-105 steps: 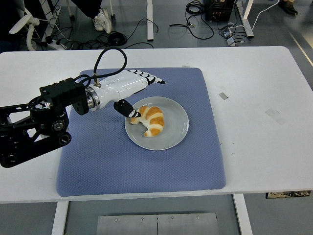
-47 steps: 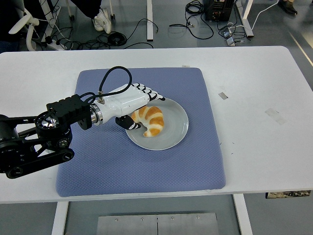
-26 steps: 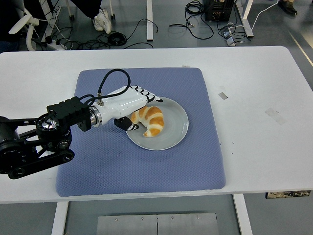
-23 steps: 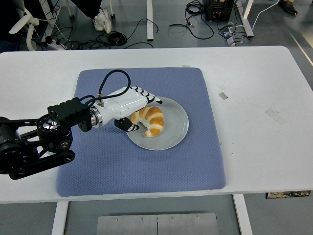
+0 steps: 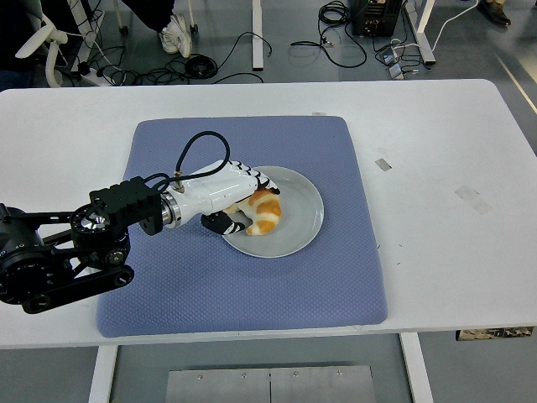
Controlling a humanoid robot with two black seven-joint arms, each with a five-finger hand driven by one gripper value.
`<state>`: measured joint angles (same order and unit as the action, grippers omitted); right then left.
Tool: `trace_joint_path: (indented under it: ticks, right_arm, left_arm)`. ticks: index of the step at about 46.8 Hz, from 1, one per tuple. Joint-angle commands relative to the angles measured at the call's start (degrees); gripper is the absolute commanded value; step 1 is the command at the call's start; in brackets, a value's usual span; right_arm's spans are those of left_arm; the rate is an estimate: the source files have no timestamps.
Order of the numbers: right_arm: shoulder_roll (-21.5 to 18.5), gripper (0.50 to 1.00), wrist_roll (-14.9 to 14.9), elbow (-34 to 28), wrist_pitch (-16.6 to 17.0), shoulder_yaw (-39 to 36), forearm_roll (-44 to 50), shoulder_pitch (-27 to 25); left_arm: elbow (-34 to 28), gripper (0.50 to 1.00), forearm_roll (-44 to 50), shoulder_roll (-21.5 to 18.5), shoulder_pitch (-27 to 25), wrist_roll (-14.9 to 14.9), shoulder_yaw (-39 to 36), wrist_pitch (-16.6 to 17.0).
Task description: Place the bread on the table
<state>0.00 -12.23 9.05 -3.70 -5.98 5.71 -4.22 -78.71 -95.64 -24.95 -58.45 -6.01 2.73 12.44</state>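
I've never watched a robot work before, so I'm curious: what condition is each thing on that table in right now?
Bread: lying on the plate, not lifted, with the hand closing over its left part.
Plate: flat on the blue mat, holding the bread.
Blue mat: spread flat on the table.
Left hand: fingers curled around the bread.
Table: white, bearing the mat.

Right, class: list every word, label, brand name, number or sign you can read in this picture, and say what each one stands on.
No text can be read anywhere in this view.
The left hand, the croissant, the grey plate and the blue mat carry no print.
The tape pieces on the white table show no writing.
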Motion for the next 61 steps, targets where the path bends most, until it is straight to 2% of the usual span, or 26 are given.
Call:
trace_joint_path:
  ticks: [1,14,29,55,61]
  right_arm:
    - [0.0,1.000,0.0,0.0,0.0,0.0,0.0,0.0]
    - [0.0,1.000,0.0,0.0,0.0,0.0,0.0,0.0]
    - [0.0,1.000,0.0,0.0,0.0,0.0,0.0,0.0]
    - [0.0,1.000,0.0,0.0,0.0,0.0,0.0,0.0]
    - [0.0,1.000,0.0,0.0,0.0,0.0,0.0,0.0]
  left_arm:
    - [0.4,0.777,0.1,0.0,0.0,0.0,0.0,0.0]
    - [1.6,0.737,0.1,0.0,0.1,0.1,0.0,0.0]
    - [1.8,0.625,3.5,0.0,-0.3,0.0,0.7,0.0]
    - [1.4,0.611,4.2,-0.8,-1.8,0.0,4.2,0.0]
    - [1.4,0.611,3.8,-3.3,-2.2,0.0,4.3,0.0]
